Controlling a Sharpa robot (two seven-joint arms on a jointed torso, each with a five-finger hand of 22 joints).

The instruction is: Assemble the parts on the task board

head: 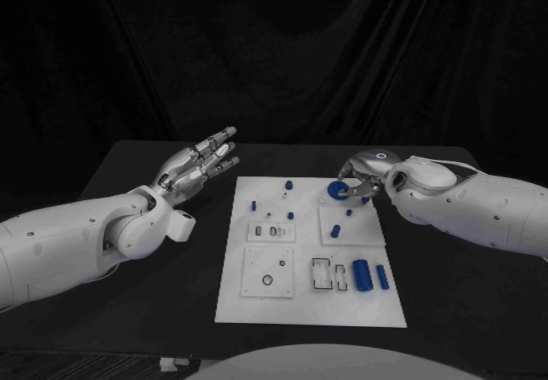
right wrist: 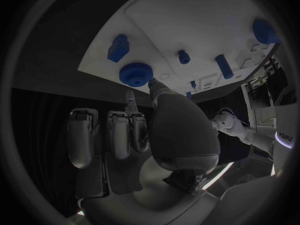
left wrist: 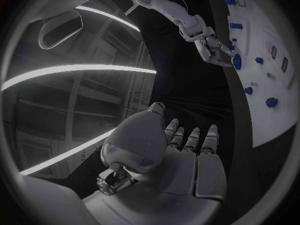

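Note:
The white task board (head: 308, 305) lies in the middle of the black table. Near its far right corner my right hand (head: 367, 176) reaches with thumb and a finger for a round blue gear (head: 338, 190) that lies on the board. The right wrist view shows the fingertips (right wrist: 153, 87) at the gear's (right wrist: 136, 74) rim. The left wrist view shows that hand (left wrist: 206, 40) and the gear (left wrist: 237, 61) from the side. My left hand (head: 196, 168) hovers over the table left of the board, fingers spread, holding nothing.
Small blue pegs (head: 288, 185) stand at the board's far end. A short cylinder (head: 337, 231) lies mid-board; a thick cylinder (head: 361, 275) and a bar (head: 382, 277) lie at the near right. A blue block (right wrist: 118, 47) sits beside the gear.

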